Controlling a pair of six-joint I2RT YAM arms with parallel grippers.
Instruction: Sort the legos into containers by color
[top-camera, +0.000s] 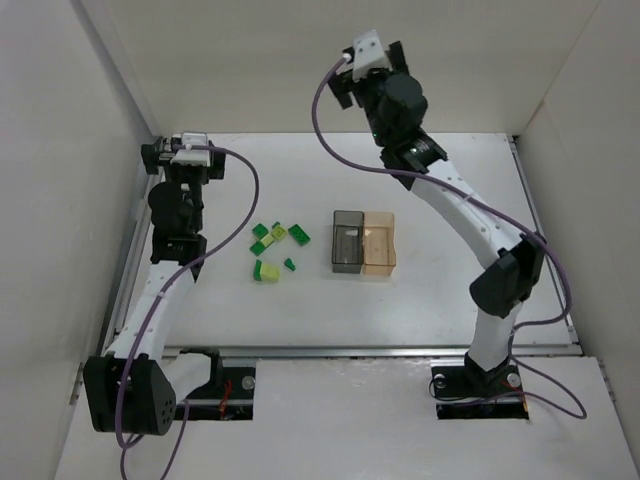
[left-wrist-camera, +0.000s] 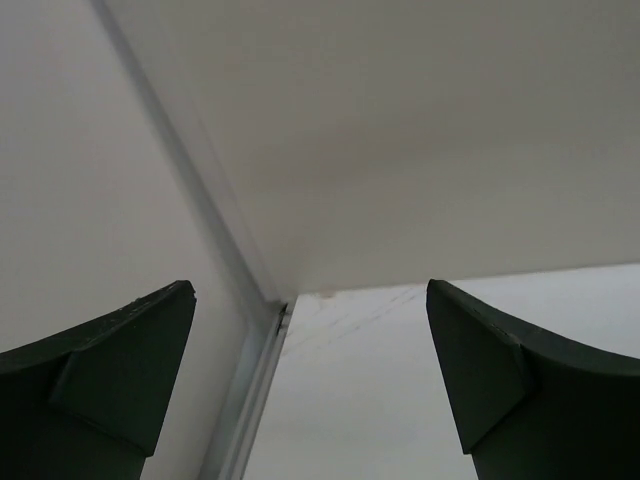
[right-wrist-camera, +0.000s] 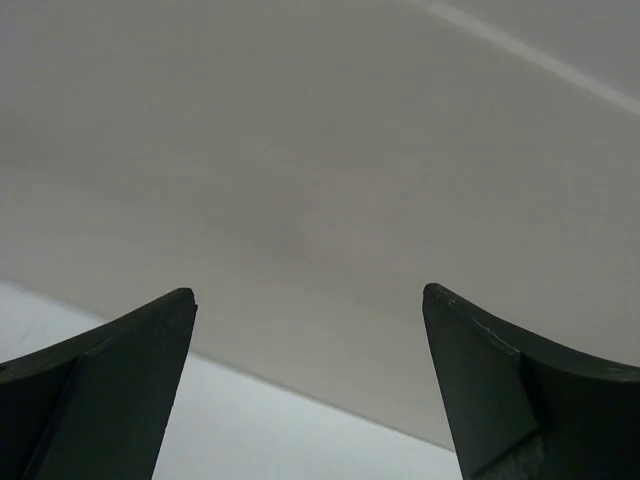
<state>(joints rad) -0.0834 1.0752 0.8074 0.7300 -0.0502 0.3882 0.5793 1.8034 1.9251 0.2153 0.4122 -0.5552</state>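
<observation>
Several tiny legos (top-camera: 275, 245) lie in a loose cluster on the white table, left of centre. Some are dark green (top-camera: 299, 235), some pale yellow-green (top-camera: 266, 270). The two containers adjoin just right of them: the smoky grey one (top-camera: 347, 241) on the left, the amber-orange one (top-camera: 379, 241) on the right. Both look empty. My left gripper (left-wrist-camera: 310, 385) is open and empty, at the back left corner (top-camera: 160, 155), well away from the legos. My right gripper (right-wrist-camera: 310, 385) is open and empty, raised high at the back wall (top-camera: 350, 80). No wrist view shows legos or containers.
White walls enclose the table on the left, back and right. A metal rail (left-wrist-camera: 245, 380) runs along the left wall's foot. Another rail (top-camera: 370, 350) lines the near edge, in front of both arm bases.
</observation>
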